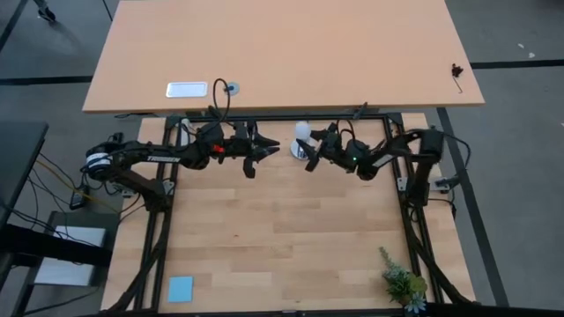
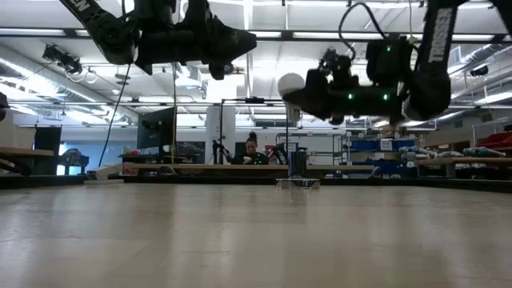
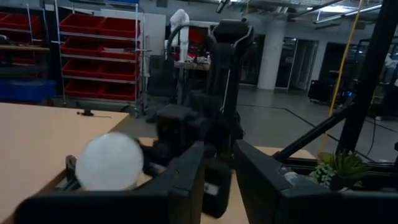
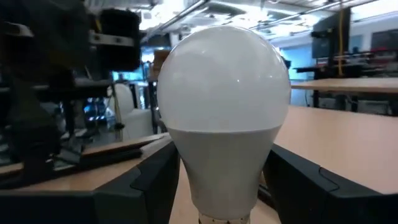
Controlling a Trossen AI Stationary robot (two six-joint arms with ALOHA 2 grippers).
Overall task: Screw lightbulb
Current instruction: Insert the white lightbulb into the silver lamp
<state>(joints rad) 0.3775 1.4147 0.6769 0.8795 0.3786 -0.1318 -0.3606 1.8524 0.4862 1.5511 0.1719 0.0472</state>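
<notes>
The lightbulb (image 4: 224,93) is white and pear-shaped; it also shows in the high view (image 1: 302,132), the low view (image 2: 290,84) and the left wrist view (image 3: 109,162). My right gripper (image 1: 309,155) is shut on it, high above the table's middle, toward the far side. My left gripper (image 1: 258,155) is open and holds nothing. It is a little higher, a short way to the left of the bulb, and points toward it; its fingers (image 3: 186,183) face the right arm. My right gripper pinches the bulb's narrow neck (image 4: 221,180) between its two fingers, one on each side, just below the round globe. The fingers come level from the table's right. The bulb is lifted clear of the table, its globe sticking up above the fingers.
A second, longer table lies beyond the far edge, with a white tray (image 1: 187,89) and a small round disc (image 1: 231,87) on it. A blue square (image 1: 181,288) lies near left and a small plant (image 1: 404,283) near right. A person (image 2: 252,149) sits far behind.
</notes>
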